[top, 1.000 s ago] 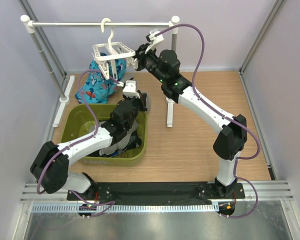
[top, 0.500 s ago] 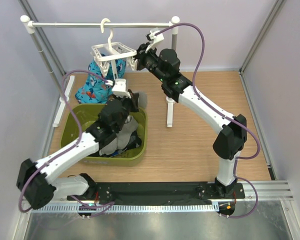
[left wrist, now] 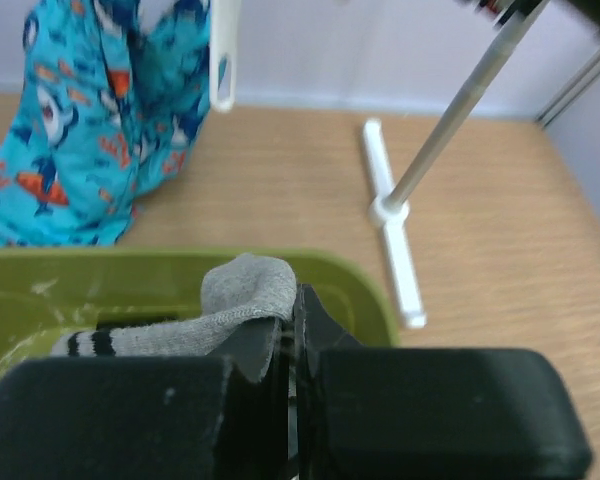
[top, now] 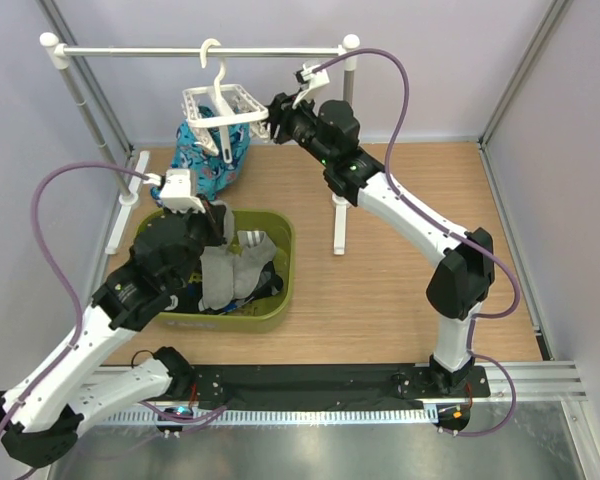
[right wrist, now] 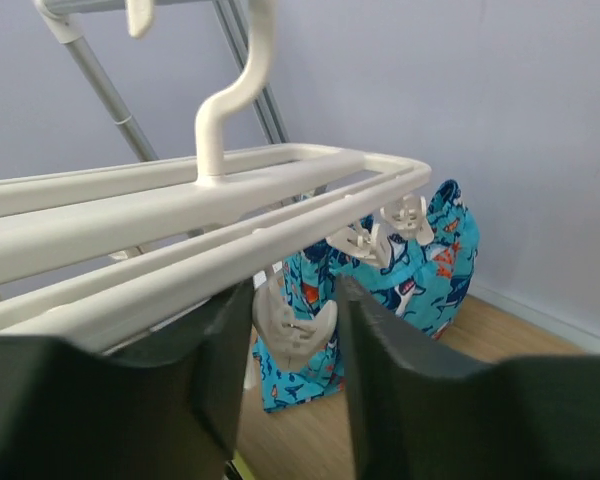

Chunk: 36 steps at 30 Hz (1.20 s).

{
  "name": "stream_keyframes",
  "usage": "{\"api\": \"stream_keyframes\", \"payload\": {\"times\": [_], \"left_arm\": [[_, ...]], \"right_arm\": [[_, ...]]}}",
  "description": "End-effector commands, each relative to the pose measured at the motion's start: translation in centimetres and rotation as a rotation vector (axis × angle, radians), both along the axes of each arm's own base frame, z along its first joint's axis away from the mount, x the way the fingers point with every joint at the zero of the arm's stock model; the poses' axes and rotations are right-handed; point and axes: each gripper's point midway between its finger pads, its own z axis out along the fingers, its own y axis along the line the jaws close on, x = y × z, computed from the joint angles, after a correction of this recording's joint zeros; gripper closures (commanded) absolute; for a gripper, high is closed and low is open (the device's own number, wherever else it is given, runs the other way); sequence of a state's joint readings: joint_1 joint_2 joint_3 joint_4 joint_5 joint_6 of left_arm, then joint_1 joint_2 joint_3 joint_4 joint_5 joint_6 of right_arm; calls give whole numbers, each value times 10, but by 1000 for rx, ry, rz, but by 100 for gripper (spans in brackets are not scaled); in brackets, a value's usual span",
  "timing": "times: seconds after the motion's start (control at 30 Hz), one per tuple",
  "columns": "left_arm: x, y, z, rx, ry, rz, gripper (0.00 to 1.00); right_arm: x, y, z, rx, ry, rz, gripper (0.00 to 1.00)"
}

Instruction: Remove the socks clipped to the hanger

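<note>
The white grid hanger (top: 225, 105) hangs by its hook from the rail. My right gripper (top: 272, 118) is at the hanger's right edge. In the right wrist view it stands open (right wrist: 292, 300), its fingers either side of a small empty white clip (right wrist: 292, 325) under the frame (right wrist: 180, 200). My left gripper (top: 218, 226) is over the green bin (top: 284, 290) and is shut (left wrist: 298, 300) on a grey sock (left wrist: 242, 290) with a striped cuff. The sock trails down into the bin (top: 220, 272).
Grey and black socks (top: 250, 282) lie in the bin. A blue shark-print cloth (top: 212, 158) hangs below the hanger's far side. The white rail (top: 130, 48) spans the back. One of its posts, with its foot (top: 338, 228), stands right of the bin.
My left arm has pulled back from under the hanger to the left, carrying the grey sock over the bin. The right gripper's jaws have parted round the clip, and the hanger has swung back.
</note>
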State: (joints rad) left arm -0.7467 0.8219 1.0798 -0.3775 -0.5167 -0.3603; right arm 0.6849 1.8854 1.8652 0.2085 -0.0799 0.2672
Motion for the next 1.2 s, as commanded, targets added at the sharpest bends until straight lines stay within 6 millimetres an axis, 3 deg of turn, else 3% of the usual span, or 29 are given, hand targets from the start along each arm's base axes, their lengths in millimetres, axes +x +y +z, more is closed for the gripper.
{"api": "stream_keyframes", "payload": {"times": [0.0, 0.07, 0.13, 0.17, 0.2, 0.4, 0.47, 0.53, 0.57, 0.63, 0.67, 0.73, 0.8, 0.93, 1.0, 1.03, 1.17], "left_arm": [[0, 2, -56, 125, 162, 18, 100], [4, 2, -62, 132, 180, 24, 100], [8, 2, -65, 128, 199, 33, 100], [9, 2, -65, 125, 202, 36, 100], [11, 3, -64, 116, 205, 44, 100], [16, 25, -79, 119, 285, 140, 100], [16, 35, -92, 135, 338, 183, 100], [17, 48, -106, 132, 398, 226, 100], [18, 51, -111, 130, 420, 234, 100], [19, 61, -117, 109, 445, 264, 100], [17, 63, -121, 102, 456, 263, 100], [18, 70, -123, 95, 459, 280, 100], [19, 74, -121, 91, 461, 292, 100], [13, 77, -124, 108, 502, 301, 98], [10, 78, -123, 104, 512, 307, 83], [7, 80, -123, 110, 525, 309, 54], [1, 81, -103, 91, 493, 293, 25]], "right_arm": [[-7, -11, -5, -1, 36, -23, 50], [-13, -23, -4, -5, 48, -49, 28], [-17, -30, -25, -35, 88, -63, 8], [-25, -39, -16, -24, 76, -68, 4], [-27, -43, -35, -50, 106, -73, 1], [-57, -89, -43, -88, 175, -160, 0], [-69, -100, -66, -144, 245, -170, 0], [-85, -111, -69, -156, 279, -170, 0], [-91, -116, -79, -173, 302, -171, 0], [-108, -128, -77, -171, 312, -165, 0], [-114, -131, -88, -184, 335, -161, 1], [-127, -143, -88, -185, 351, -172, 0], [-135, -157, -105, -228, 419, -214, 0], [-150, -175, -121, -302, 443, -236, 0], [-157, -188, -125, -298, 447, -272, 0], [-159, -192, -127, -293, 453, -288, 0], [-164, -219, -128, -261, 486, -407, 0]]}}
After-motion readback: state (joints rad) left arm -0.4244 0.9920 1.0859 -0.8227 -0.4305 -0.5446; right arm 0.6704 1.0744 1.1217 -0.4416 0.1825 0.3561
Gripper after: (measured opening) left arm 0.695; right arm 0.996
